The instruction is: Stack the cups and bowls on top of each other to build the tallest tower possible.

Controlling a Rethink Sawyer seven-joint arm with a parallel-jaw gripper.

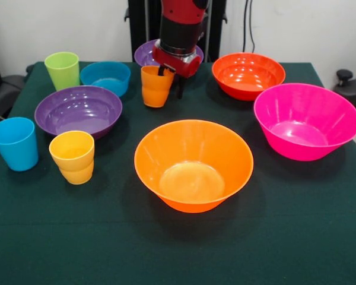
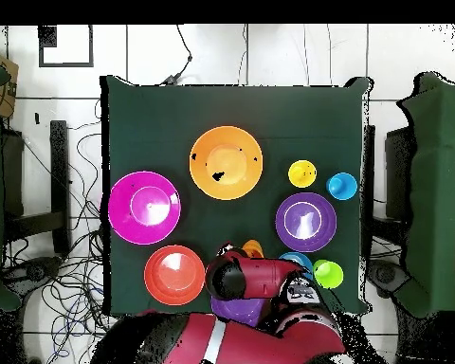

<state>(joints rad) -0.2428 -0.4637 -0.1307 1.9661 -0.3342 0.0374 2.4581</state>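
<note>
Counter (image 1: 296, 237): dark green cloth; floor cables (image 2: 75, 180) (overhead only). End effector (image 1: 172, 80) straddling orange cup (image 1: 155, 89) rim, grip undeterminable.

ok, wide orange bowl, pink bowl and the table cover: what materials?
wide orange bowl: likely glossy plastic, with bright highlights in its base and thin, faintly translucent walls.
pink bowl: seemingly the same glossy plastic, with sheen inside.
table cover: looks like matte dark green cloth, no glare.

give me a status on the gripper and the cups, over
Gripper at small orange plastic cup, one finger inside the rim, one outside; closure unclear. Cup upright on table, nothing stacked yet. Wide orange plastic bowl empty, path to it unobstructed.
</note>
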